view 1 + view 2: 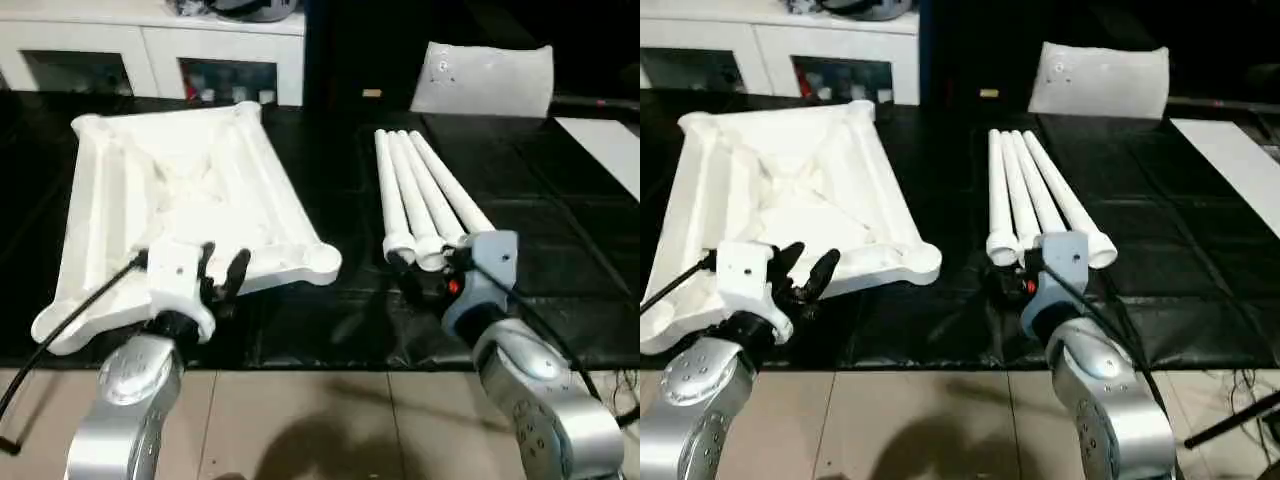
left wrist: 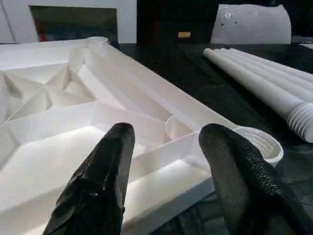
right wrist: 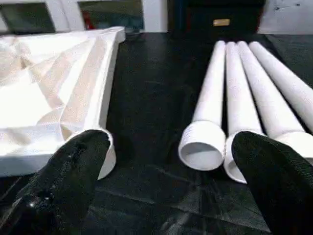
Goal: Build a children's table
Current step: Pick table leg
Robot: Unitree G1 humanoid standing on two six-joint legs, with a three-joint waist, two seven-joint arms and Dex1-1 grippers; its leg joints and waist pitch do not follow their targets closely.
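Note:
The white table top (image 1: 180, 190) lies upside down on the left of the black mat, its ribbed underside facing up. Four white legs (image 1: 425, 190) lie side by side on the right, threaded ends toward me. My left gripper (image 1: 224, 262) hovers open at the top's near edge, just inside the front right corner socket (image 2: 257, 142), holding nothing. My right gripper (image 3: 168, 147) is wide open just short of the legs' near ends (image 3: 203, 144), with the same corner socket (image 3: 105, 147) off to its left side.
A flat whitish panel stands at the back right. A white cabinet (image 1: 150, 50) stands behind the mat. A white sheet (image 1: 610, 140) lies at the far right. The mat's front edge (image 1: 330, 365) meets tiled floor (image 1: 330, 420).

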